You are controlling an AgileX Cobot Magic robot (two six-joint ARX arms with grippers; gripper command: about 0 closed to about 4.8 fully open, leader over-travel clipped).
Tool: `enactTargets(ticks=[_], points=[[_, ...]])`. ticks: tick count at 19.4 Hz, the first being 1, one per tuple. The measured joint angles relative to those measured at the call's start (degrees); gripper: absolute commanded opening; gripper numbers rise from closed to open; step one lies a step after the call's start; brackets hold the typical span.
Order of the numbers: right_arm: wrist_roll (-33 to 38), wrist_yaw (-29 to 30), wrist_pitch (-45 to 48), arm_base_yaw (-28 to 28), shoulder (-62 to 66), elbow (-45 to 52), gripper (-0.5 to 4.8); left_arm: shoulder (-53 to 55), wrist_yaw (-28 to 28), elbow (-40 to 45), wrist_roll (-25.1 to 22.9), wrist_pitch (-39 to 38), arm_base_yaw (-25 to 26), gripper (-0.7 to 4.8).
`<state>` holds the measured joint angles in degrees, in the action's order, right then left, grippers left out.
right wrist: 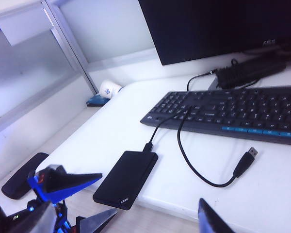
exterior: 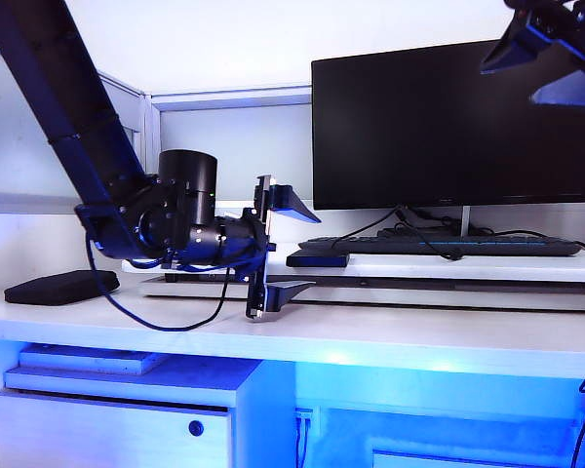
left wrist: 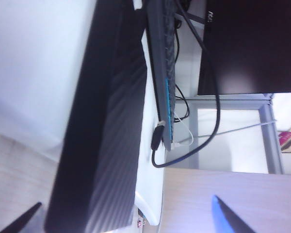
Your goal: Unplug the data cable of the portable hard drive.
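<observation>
I can read very little from here. On the portable hard drive (right wrist: pixel 126 179), in the right wrist view, small pale lettering sits near the end closest to the camera; it looks like "KESU", though I can't be sure of every letter. On the monitor (left wrist: pixel 252 43), in the left wrist view, I see small white brand letters at the bezel edge, turned sideways; they might be "AOC" but stay too small to confirm. In the right wrist view the same bezel carries a faint logo I can't make out. The keyboard (right wrist: pixel 233 114) keys bear legends too tiny and blurred to read.
</observation>
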<state>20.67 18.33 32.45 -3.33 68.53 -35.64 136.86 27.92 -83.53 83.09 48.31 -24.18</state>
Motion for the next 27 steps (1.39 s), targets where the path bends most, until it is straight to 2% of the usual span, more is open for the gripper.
enactTargets(ticks=[10,12,14,19,20,23,24,27], points=[[0.0,0.6,0.0,0.0,0.2,-0.1,3.78,0.9,-2.7,-2.4,-0.1,-3.1,0.0,4.79],[0.0,0.6,0.0,0.0,0.2,-0.1,3.78,0.9,-3.5,-2.4,-0.3,-3.1,0.0,4.24],[0.0,0.6,0.0,0.0,0.2,-0.1,3.78,0.9,-4.3,-2.4,-0.3,-3.2,0.0,3.44],[0.0,0.6,0.0,0.0,0.2,-0.1,3.77,1.8,-5.5,-4.2,-0.5,-3.7,-0.1,3.24],[0.0,0.6,0.0,0.0,0.2,-0.1,3.77,2.2,-5.9,-4.8,-0.7,-4.0,-0.2,2.97],[0.0,0.6,0.0,0.0,0.2,-0.1,3.77,2.9,-5.9,-7.5,-2.6,-7.6,-0.7,2.93],[0.0,0.6,0.0,0.0,0.2,-0.1,3.77,3.0,-5.7,-7.7,-2.4,-7.6,-0.7,2.71],[0.0,0.7,0.0,0.0,0.2,-0.1,3.77,2.7,-5.4,-7.8,-3.7,-9.4,-0.7,1.49]])
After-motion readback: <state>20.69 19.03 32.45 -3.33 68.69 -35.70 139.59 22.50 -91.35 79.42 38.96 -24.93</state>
